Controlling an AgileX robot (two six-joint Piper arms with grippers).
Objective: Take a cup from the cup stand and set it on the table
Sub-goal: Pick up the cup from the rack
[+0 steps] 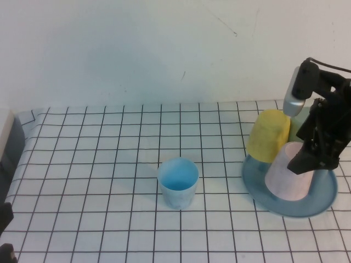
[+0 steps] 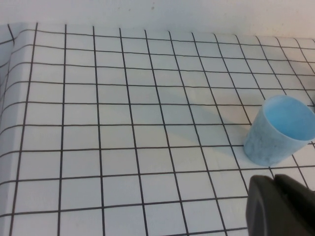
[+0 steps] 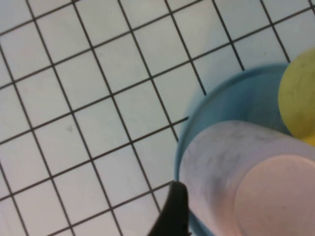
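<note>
Grasping comes first: your right gripper (image 1: 313, 160), fingers spread around the inverted pale pink speckled plastic cup (image 1: 288, 178) on the round dusty-blue stand (image 1: 323, 203); close, then lift straight up. Your left gripper (image 2: 283, 206) waits near the table (image 1: 98, 175) edge, fingers unreadable.

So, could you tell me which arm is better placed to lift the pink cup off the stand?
Right: the right gripper is at the pink cup on the cup stand; the left gripper sits far off.
</note>
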